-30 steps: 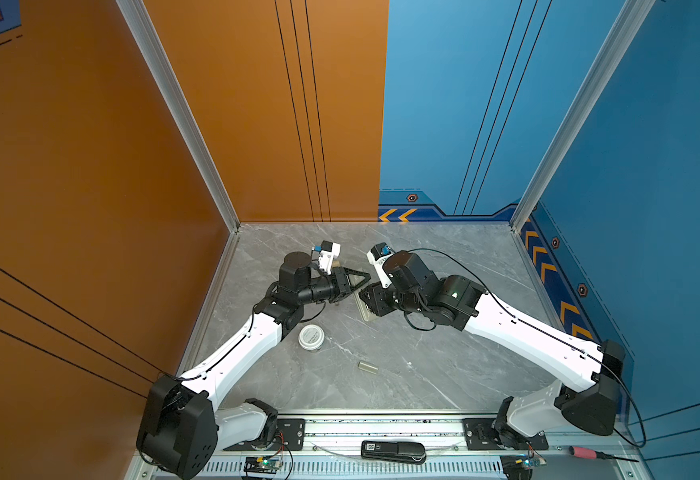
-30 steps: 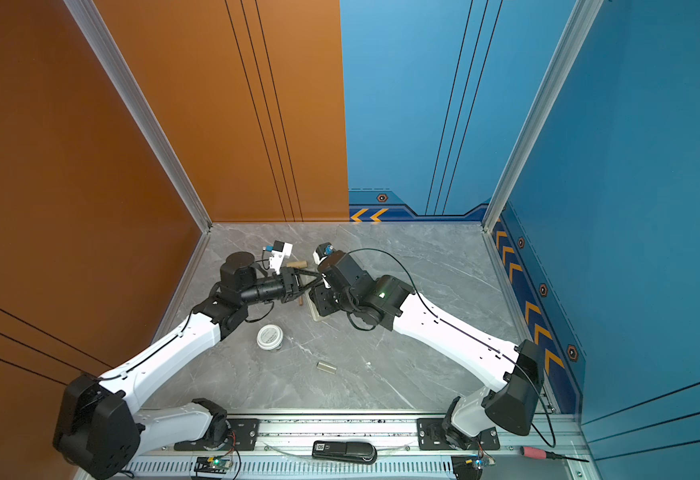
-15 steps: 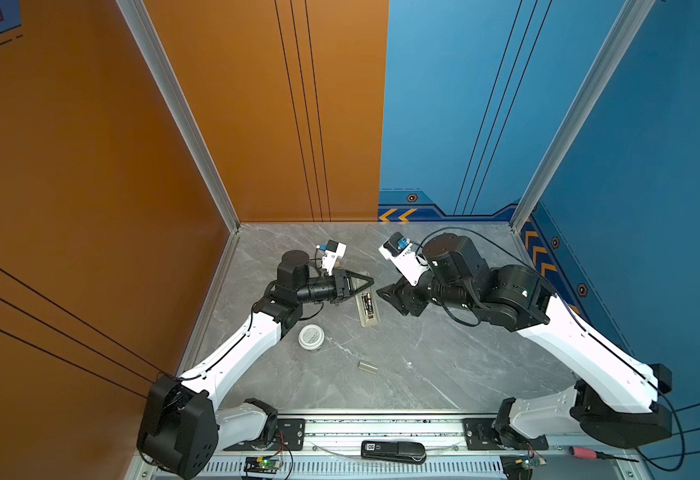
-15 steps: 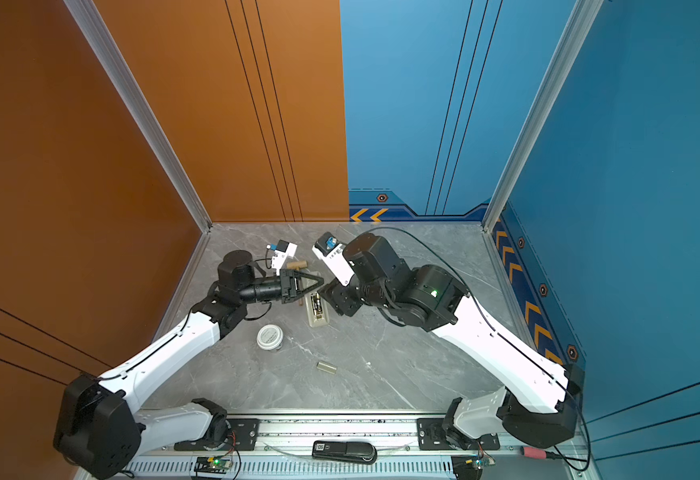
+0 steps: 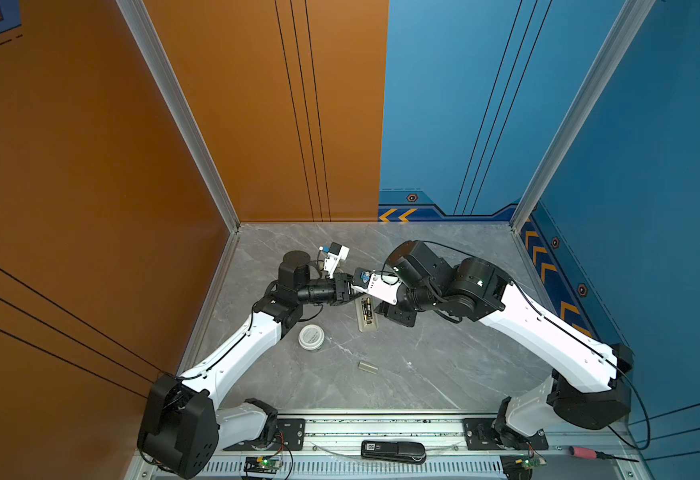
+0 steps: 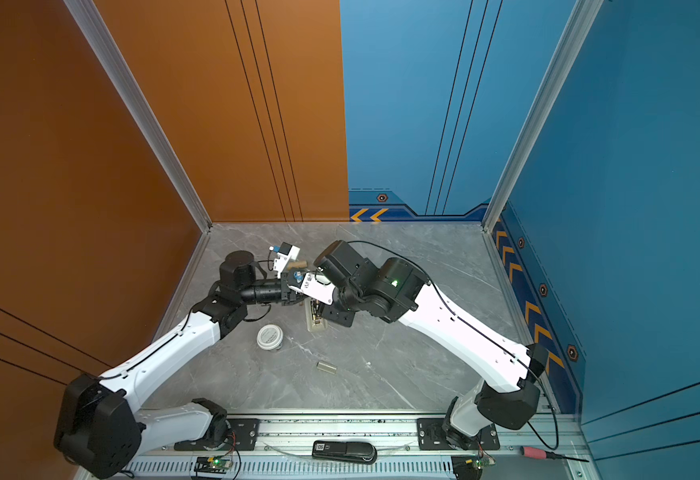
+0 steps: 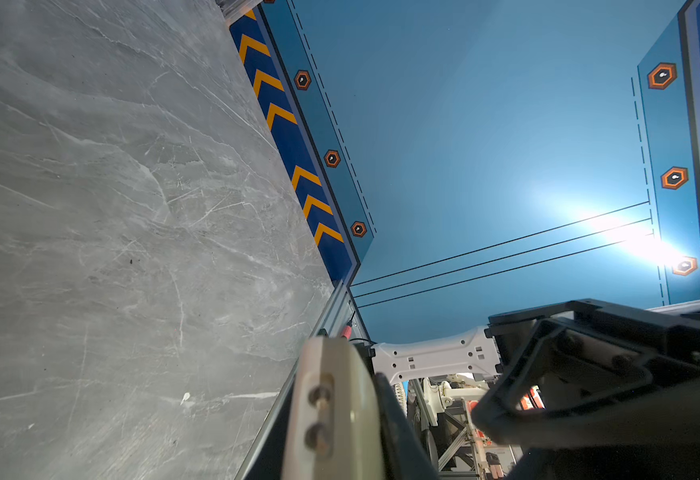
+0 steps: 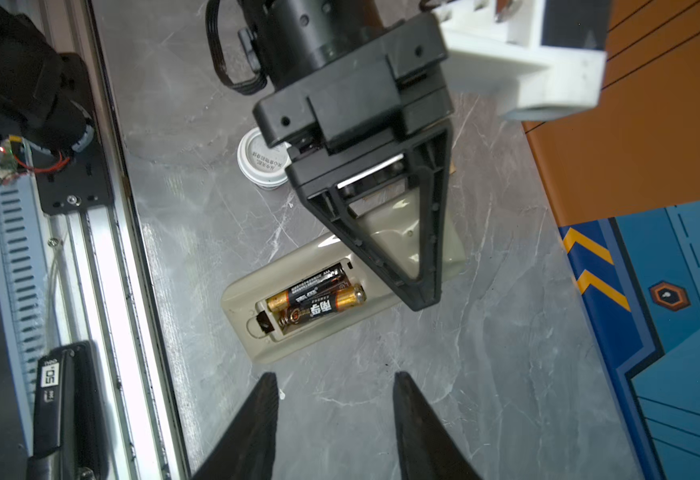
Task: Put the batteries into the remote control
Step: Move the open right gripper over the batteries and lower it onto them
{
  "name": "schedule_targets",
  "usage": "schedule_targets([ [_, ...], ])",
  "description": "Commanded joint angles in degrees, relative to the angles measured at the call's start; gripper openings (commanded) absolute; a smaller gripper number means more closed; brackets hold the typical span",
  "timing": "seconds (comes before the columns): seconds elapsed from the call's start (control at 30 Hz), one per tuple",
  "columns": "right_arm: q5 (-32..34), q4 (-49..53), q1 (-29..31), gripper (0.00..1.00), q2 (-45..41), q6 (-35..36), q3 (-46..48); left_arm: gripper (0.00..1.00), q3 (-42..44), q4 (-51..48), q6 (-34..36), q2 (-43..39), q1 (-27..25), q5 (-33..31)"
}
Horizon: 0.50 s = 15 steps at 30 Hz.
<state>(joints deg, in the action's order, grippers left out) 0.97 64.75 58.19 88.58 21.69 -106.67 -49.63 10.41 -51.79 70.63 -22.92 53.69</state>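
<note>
The beige-grey remote control (image 8: 257, 332) is held back up above the table by my left gripper, its compartment open; in both top views it is (image 5: 368, 324) (image 6: 314, 322). Two black-and-gold batteries (image 8: 317, 297) lie side by side in the compartment. My left gripper (image 8: 419, 297) is shut, and its fingers (image 7: 398, 424) hold the remote's far half just past the compartment. My right gripper (image 8: 334, 376) is open over bare table, a short way off the remote's near end, with nothing between its fingers.
A white round lid (image 5: 311, 337) sits left of the remote. A small beige cover piece (image 5: 368, 367) lies nearer the front. A black device (image 5: 393, 451) and a red-handled tool (image 5: 585, 453) lie on the front rail. Walls close in on three sides.
My right gripper drew back off the remote to the right, and the arm then rolled so its wrist camera hangs over the left gripper. The left gripper stayed on the remote.
</note>
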Motion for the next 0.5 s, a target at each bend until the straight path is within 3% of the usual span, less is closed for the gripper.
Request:
schedule_targets([
  [0.0, -1.3, 2.0, 0.3, 0.36, 0.7, 3.5, -2.3, 0.0, -1.6, -0.6, 1.7, -0.3, -0.1, 2.1],
  [0.47, -1.5, 0.8, -0.1, 0.32, 4.8, 6.1, -4.1, 0.0, -2.2, -0.7, 1.8, -0.5, -0.2, 3.4],
])
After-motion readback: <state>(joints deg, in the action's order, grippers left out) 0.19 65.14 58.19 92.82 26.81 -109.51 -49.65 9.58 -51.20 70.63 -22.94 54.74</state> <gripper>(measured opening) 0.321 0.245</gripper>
